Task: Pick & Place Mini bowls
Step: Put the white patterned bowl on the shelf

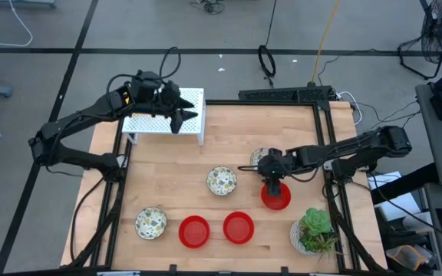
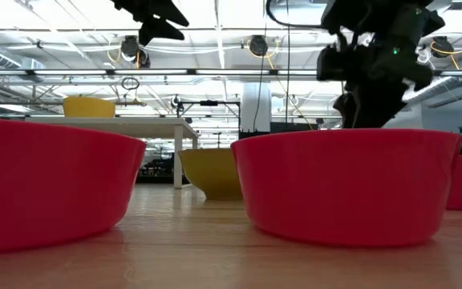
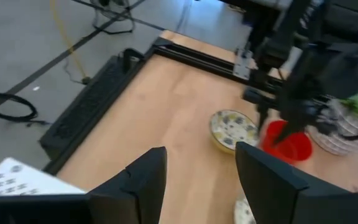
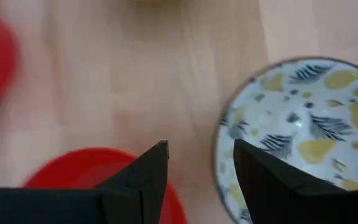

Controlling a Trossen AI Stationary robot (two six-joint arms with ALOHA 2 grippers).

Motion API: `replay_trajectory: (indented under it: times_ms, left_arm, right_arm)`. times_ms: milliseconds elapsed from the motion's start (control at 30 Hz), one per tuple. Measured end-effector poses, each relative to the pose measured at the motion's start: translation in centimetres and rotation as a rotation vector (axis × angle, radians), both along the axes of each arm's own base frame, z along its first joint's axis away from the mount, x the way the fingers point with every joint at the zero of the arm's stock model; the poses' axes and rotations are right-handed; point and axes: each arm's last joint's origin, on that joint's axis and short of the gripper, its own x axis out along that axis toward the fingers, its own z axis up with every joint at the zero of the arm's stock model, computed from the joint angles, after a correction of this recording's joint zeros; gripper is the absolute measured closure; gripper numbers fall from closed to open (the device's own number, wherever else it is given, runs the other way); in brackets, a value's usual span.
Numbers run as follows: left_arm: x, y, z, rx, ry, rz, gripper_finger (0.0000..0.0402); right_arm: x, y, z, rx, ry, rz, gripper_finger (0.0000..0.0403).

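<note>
Three red mini bowls [image 1: 194, 231] [image 1: 239, 227] [image 1: 276, 197] and three patterned white ones [image 1: 151, 223] [image 1: 222, 181] [image 1: 259, 157] stand on their bases on the wooden table. My right gripper [image 1: 272, 184] [image 4: 199, 168] is open, pointing down over the far rim of the right-hand red bowl [image 4: 86, 171]. The patterned bowl [image 4: 303, 124] lies just beside it. My left gripper [image 1: 184, 116] [image 3: 201, 180] is open and empty, up in the air by the white rack [image 1: 163, 121]. No plain yellow bowl shows on the table. My right gripper stands open over the red bowl's far rim [image 3: 284, 138], coming from above. One finger [image 4: 138, 180] covers that rim in the wrist view, so I cannot tell whether it touches the bowl. The bowl sits flat on the table.
A potted plant [image 1: 313, 232] stands at the near right corner, close to the right-hand red bowl. The white perforated rack occupies the far left corner. Bare wood lies in the table's middle and far right part [image 1: 282, 126]. Black rails [image 1: 327, 138] frame the table.
</note>
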Motion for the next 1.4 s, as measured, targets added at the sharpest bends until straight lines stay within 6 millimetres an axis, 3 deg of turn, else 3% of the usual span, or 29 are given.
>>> replay_trajectory:
  times_ms: [433,567,733,933,1200,1400]
  left_arm:
    - [1.3,-3.3,0.0,0.002,0.006,-0.143,0.0206]
    - [1.5,-4.0,-0.1,0.008,0.007,-0.174,0.0206]
    - [1.6,-4.5,-0.2,0.030,0.027,-0.210,0.0206]
    - [1.5,-5.0,-0.6,0.116,0.080,-0.283,0.0206]
    - [3.0,-6.3,-1.4,0.260,0.091,-0.461,0.0206]
    - [5.6,-7.1,-3.0,0.307,0.095,-0.561,0.0206]
  right_arm:
    - [1.2,-0.4,-3.2,-0.177,0.107,-0.047,0.0248]
    - [1.3,-0.4,-3.7,-0.186,0.130,-0.028,0.0294]
    - [1.3,-0.4,-3.5,-0.193,0.123,-0.029,0.0385]
    - [0.9,-0.3,-1.5,-0.137,0.042,-0.003,0.0396]
    - [2.4,0.0,4.3,0.159,-0.456,0.159,0.0399]
    - [3.4,0.1,6.4,0.285,-0.683,0.291,0.0400]
